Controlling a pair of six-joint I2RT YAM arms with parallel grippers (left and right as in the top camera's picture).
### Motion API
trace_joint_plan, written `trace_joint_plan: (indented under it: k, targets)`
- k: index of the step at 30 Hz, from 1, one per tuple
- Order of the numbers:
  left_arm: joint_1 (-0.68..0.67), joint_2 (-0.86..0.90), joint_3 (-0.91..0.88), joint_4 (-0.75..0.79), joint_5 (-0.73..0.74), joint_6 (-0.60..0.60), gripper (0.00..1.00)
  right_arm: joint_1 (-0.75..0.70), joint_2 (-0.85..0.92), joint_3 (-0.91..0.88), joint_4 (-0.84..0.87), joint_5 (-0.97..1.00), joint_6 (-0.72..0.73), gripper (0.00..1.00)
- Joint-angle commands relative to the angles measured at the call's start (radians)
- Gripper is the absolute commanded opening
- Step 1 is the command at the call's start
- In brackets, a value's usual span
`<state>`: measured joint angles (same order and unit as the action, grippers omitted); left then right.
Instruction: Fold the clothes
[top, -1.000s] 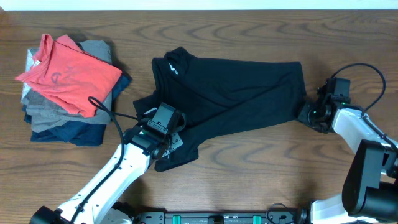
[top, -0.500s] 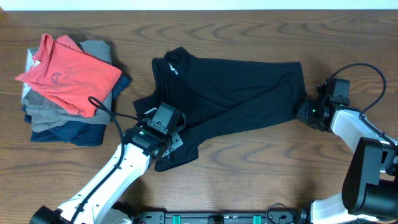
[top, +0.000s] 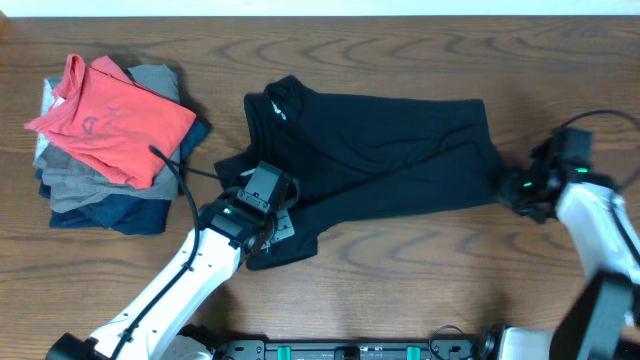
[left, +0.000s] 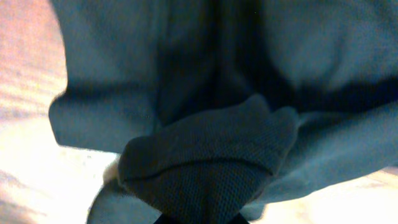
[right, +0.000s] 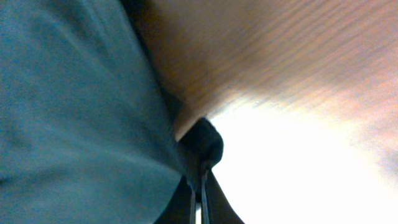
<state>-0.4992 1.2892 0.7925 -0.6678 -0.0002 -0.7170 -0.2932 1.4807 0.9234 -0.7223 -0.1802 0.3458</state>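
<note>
The black shirt (top: 380, 140) lies spread across the middle of the wooden table (top: 420, 280), its small white logo (top: 277, 107) near the upper left. My left gripper (top: 270, 212) is shut on a bunched fold at the shirt's lower left; the left wrist view shows the dark mesh fabric (left: 205, 155) gathered right at the jaws (left: 199, 219). My right gripper (top: 508, 188) is shut on the shirt's lower right corner; in the right wrist view the fingers (right: 200, 180) pinch a small tip of the fabric (right: 74, 112) just above the table.
A stack of folded garments stands at the left, with a coral-red shirt (top: 110, 115) on top and grey and navy pieces (top: 100, 205) under it. The left arm's cable (top: 175, 170) loops close to the stack.
My right gripper has closed on the shirt's corner and lifted it a little. The left gripper has stayed almost still on its fold.
</note>
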Motion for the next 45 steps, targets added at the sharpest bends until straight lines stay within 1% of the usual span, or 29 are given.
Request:
trace_joint_plan:
  k: [1, 5, 10, 17, 21, 24, 31, 35, 36, 39, 45]
  targets:
    - [0.006, -0.060, 0.077, -0.024, -0.019, 0.118, 0.06, -0.050, -0.143, 0.140, -0.121, 0.059, -0.053, 0.01]
    - [0.006, -0.130, 0.140, -0.080, -0.020, 0.177, 0.06, -0.091, -0.237, 0.254, -0.298, 0.081, -0.093, 0.01]
    - [0.006, -0.217, 0.239, -0.178, -0.020, 0.229, 0.06, -0.127, -0.311, 0.348, -0.451, 0.079, -0.104, 0.01]
    - [0.028, -0.302, 0.402, -0.272, -0.020, 0.234, 0.06, -0.157, -0.372, 0.439, -0.558, 0.079, -0.131, 0.01]
    - [0.028, -0.333, 0.452, -0.306, -0.019, 0.235, 0.06, -0.159, -0.386, 0.501, -0.610, 0.066, -0.153, 0.01]
    - [0.028, -0.357, 0.459, -0.320, -0.020, 0.235, 0.06, -0.159, -0.386, 0.542, -0.635, 0.064, -0.166, 0.01]
    - [0.028, -0.349, 0.459, -0.370, -0.019, 0.246, 0.06, -0.159, -0.373, 0.547, -0.684, 0.064, -0.172, 0.01]
    - [0.028, -0.356, 0.470, -0.371, -0.019, 0.295, 0.06, -0.159, -0.383, 0.569, -0.670, 0.018, -0.172, 0.01]
    - [0.028, -0.357, 0.485, -0.374, -0.019, 0.314, 0.06, -0.159, -0.383, 0.586, -0.671, 0.002, -0.172, 0.01]
    - [0.028, -0.358, 0.560, -0.395, -0.019, 0.317, 0.06, -0.159, -0.383, 0.678, -0.671, -0.043, -0.185, 0.01]
    - [0.028, -0.358, 0.740, -0.409, -0.019, 0.328, 0.06, -0.159, -0.384, 0.899, -0.670, -0.018, -0.176, 0.01]
